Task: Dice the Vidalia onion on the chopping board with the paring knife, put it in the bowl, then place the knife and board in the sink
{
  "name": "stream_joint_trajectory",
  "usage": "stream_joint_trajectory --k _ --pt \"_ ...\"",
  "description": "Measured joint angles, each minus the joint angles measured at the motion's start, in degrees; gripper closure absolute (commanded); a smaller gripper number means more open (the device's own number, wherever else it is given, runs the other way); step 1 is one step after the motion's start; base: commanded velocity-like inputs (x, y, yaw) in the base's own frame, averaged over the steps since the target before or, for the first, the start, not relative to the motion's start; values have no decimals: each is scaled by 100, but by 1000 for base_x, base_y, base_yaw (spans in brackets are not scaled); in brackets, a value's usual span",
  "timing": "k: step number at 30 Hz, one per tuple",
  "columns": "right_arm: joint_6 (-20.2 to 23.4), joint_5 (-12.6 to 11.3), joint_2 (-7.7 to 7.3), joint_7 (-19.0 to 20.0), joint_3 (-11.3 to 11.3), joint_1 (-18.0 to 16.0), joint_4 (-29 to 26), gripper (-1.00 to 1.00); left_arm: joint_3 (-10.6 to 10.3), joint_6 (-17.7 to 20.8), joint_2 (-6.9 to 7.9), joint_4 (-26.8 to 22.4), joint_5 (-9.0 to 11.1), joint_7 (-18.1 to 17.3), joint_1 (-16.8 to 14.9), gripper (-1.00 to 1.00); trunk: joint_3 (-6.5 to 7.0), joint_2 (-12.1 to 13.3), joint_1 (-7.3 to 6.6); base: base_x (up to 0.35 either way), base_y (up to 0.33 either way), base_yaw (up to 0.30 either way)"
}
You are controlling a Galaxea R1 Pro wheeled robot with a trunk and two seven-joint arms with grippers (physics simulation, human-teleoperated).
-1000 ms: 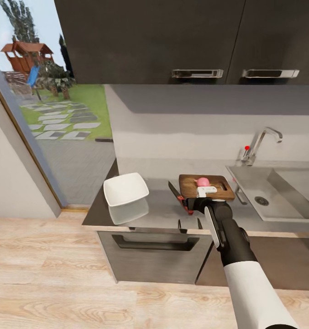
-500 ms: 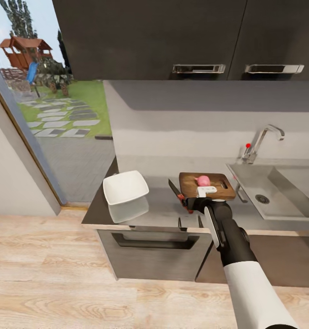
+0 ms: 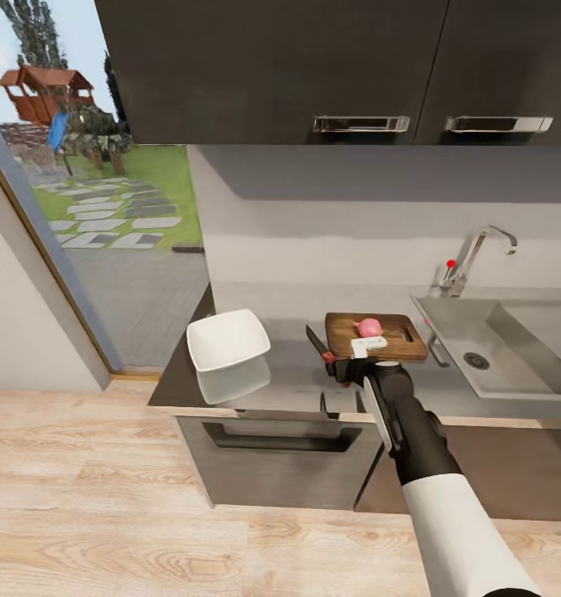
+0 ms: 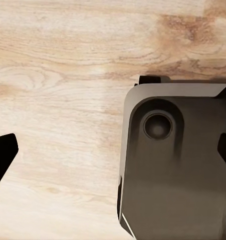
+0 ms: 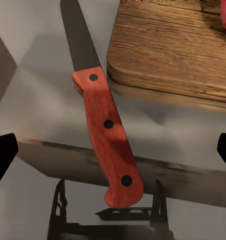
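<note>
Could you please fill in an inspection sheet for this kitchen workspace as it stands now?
Surface: grey countertop, glossy, over dark cabinet fronts.
Onion: whole, on the board, not in the sink.
Knife: flat on the countertop beside the board, red handle toward the counter's front edge.
Bowl: white, empty, on the countertop, apart from the board.
Clutter: nothing seen.
Right gripper: open, above the knife handle; dark fingers at the wrist view's edges, touching nothing.
Left gripper: open, fingers spread over wood floor and the robot's base.
Cables: nothing seen.
Surroundings: tap behind the sink, wall cabinets, garden beyond glass.
</note>
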Motion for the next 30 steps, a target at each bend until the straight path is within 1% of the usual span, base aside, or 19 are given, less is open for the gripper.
stream_joint_trajectory --k 4,14,30 --pt "-2 43 4 0 23 0 1 -100 0 0 0 2 0 0 2 -100 0 0 0 0 0 0" --pt "-1 47 -1 25 26 0 2 -100 1 0 0 0 0 0 0 -100 -1 0 0 0 0 0" --pt "-18 25 0 39 27 0 2 -100 2 4 0 6 0 0 0 -100 -108 0 0 0 0 0"
